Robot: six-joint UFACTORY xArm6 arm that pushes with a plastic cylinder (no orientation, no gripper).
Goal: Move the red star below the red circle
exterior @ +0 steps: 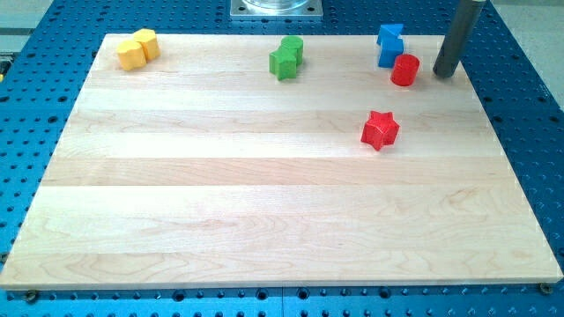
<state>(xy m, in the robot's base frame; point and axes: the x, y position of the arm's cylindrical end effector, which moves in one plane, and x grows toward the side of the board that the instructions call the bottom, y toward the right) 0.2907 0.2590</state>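
Observation:
The red star [380, 130] lies on the wooden board [264, 211] right of centre. The red circle [405, 70] stands above it and slightly to the right, near the board's top edge. My tip [445, 72] rests on the board just to the right of the red circle, a small gap between them. The star is well below and left of the tip. The rod rises out of the view's top.
Two blue blocks [389, 44] sit just above-left of the red circle, touching it or nearly so. Two green blocks [286, 57] stand at top centre. Two yellow blocks [138, 48] stand at the top left corner. A metal base [276, 9] sits beyond the top edge.

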